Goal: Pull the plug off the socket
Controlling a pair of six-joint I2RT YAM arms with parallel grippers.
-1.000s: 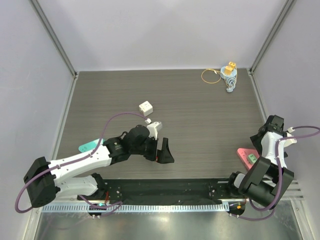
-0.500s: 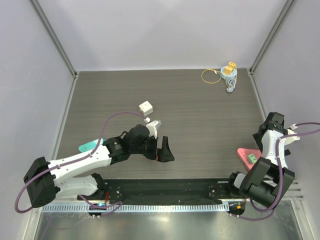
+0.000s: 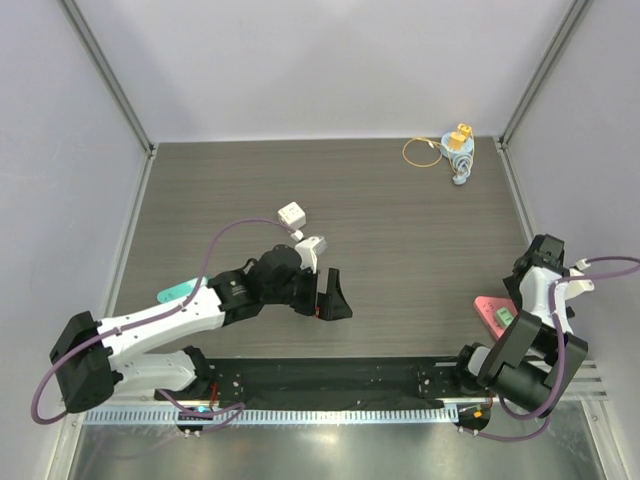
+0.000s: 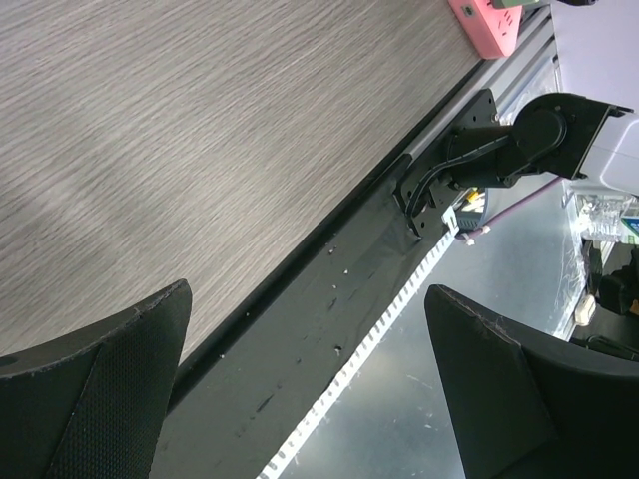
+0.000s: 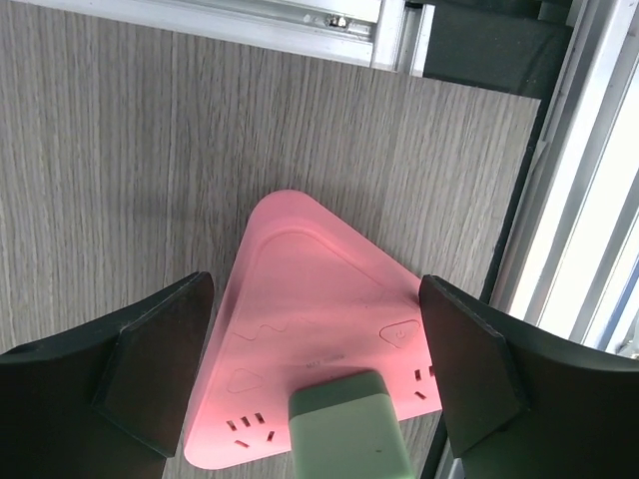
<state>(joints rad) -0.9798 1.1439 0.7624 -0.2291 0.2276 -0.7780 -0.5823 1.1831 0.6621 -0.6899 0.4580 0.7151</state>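
Right jaws first: they're spread wide with nothing in them. In the wrist view the two black fingers (image 5: 150,369) stand on either side of the green plug (image 5: 349,429), with clear gaps on both sides, so no contact. The plug is seated in the pink triangular socket (image 5: 300,289), near the socket's edge closest to the camera. The socket lies flat on the bench (image 5: 100,150), right by the metal rail (image 5: 559,200) on the bench's right side. From the top camera you can see the socket (image 3: 488,306) with the plug (image 3: 503,317) on it, tucked against the right arm at the near right corner (the jaws themselves are mostly hidden by the arm there). Left jaws are also fully open and hold nothing. Their fingers (image 4: 100,389) hover over the near edge of the bench, and a corner of the pink socket shows far off at the top of that view. From above, the left arm reaches out to about mid-bench, well apart from the socket. A small white cube (image 3: 291,214) sits just beyond it and a teal piece (image 3: 180,292) sits beside its forearm. In the far right corner there's a yellow ring (image 3: 420,152) next to a light-blue object (image 3: 460,160).
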